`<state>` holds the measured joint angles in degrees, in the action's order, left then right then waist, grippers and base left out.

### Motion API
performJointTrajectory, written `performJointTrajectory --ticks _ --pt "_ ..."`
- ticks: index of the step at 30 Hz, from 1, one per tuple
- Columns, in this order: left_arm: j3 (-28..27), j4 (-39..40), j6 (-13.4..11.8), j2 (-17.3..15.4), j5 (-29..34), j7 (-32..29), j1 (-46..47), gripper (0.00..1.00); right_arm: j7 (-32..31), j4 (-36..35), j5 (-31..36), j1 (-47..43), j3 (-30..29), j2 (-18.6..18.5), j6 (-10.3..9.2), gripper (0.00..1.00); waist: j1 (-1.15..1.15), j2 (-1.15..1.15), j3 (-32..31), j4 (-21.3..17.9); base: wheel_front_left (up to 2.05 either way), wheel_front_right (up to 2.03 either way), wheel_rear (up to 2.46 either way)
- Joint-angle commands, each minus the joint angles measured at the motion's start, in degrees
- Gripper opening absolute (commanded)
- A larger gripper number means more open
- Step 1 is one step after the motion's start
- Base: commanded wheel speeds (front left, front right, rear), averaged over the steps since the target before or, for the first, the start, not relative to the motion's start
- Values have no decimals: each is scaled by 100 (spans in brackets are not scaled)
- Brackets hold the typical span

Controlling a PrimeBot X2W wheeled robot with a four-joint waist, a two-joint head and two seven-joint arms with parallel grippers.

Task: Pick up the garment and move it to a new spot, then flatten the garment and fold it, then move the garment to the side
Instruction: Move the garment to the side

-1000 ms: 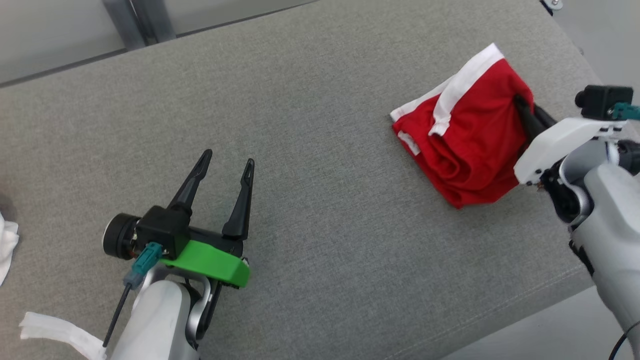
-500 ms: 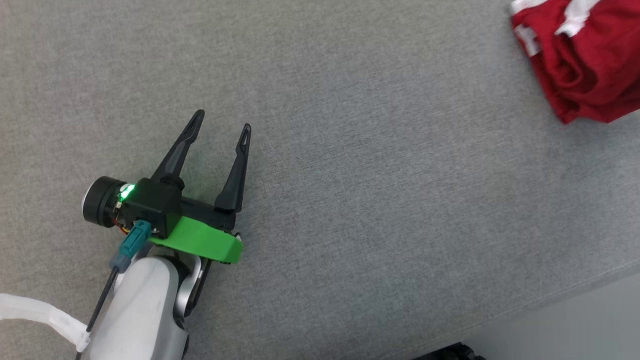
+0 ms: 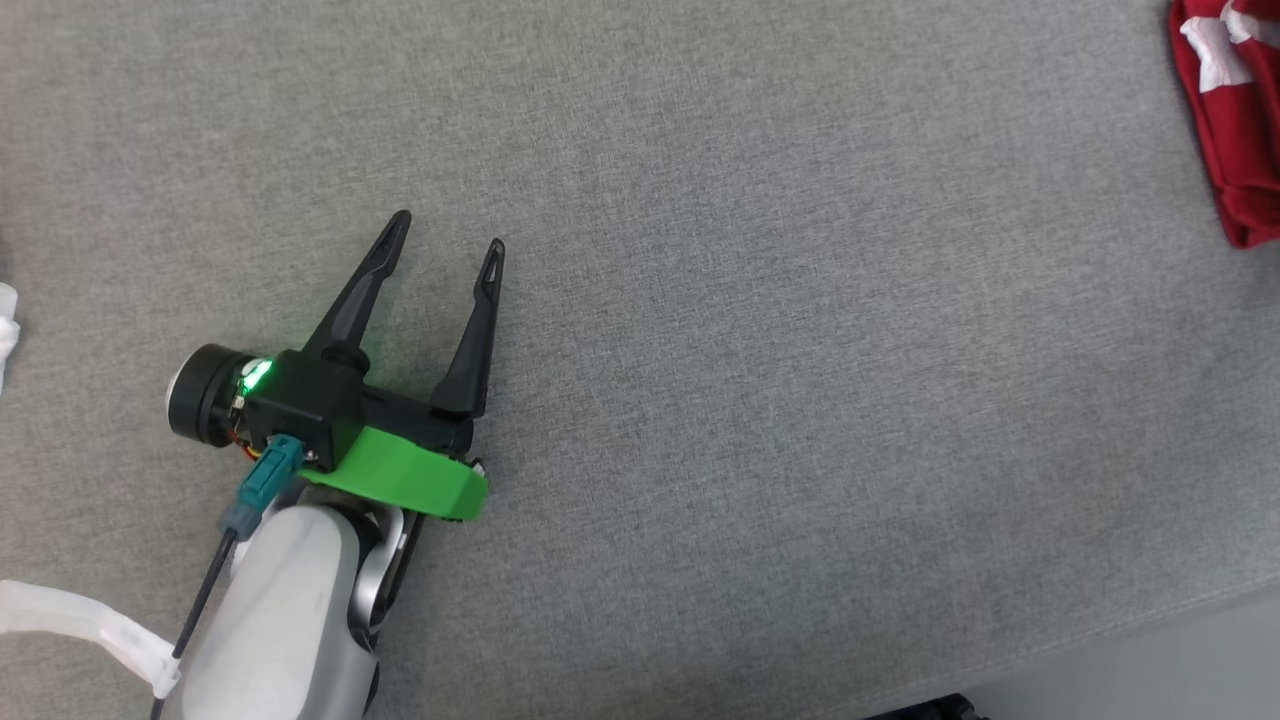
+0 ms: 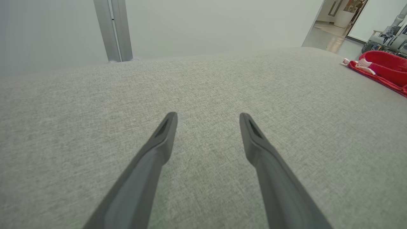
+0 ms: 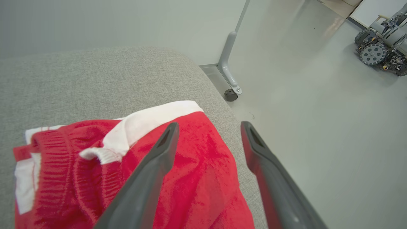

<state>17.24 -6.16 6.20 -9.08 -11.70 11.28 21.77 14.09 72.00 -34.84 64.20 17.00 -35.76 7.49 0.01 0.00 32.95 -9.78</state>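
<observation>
The garment is red with white trim, folded into a bundle at the far right of the grey padded surface. In the right wrist view the garment lies just below my right gripper, whose jaws stand apart over the garment's right edge with nothing between them. My left gripper hovers open over bare grey fabric at the left, far from the garment. The left wrist view shows the same open gripper and the garment at the right edge.
The padded surface's front edge runs along the lower right. White cloth lies at the left edge. Beyond the right edge is pale floor, with a metal leg on a caster and a wheeled machine farther off.
The head camera has swung left, so the garment now sits at the picture's right edge. My right gripper, shut on the garment a second ago, has opened. The left gripper stays open.
</observation>
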Motion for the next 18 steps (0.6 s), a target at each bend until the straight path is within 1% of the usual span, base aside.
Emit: performJointTrajectory --ticks 1,3,6,8,13,18 --pt "2 -65 -21 15 -72 66 2 100 76 53 135 75 -40 -65 1 100 -1 0 -226 56 0 0 0" --pt "-10 -135 -31 45 -122 130 -64 100 107 48 296 87 -63 22 1 100 -1 0 -422 96 0 0 0" --pt "-68 -258 -74 96 -172 224 -190 100 115 -450 511 -62 -196 66 -1 100 -1 0 -783 174 0 0 0" --pt "-135 -322 -112 125 -246 278 -283 100 110 -884 649 -342 -339 146 -1 100 -1 0 -1067 242 0 0 0" --pt "-391 -463 -215 132 -441 355 -621 100 111 -2134 960 -1183 -656 488 0 100 -1 0 -1809 456 0 0 0" --pt "-643 -487 -307 114 -533 395 -970 100 110 -3173 1163 -2178 -807 849 0 100 -1 0 -2410 695 0 0 0"
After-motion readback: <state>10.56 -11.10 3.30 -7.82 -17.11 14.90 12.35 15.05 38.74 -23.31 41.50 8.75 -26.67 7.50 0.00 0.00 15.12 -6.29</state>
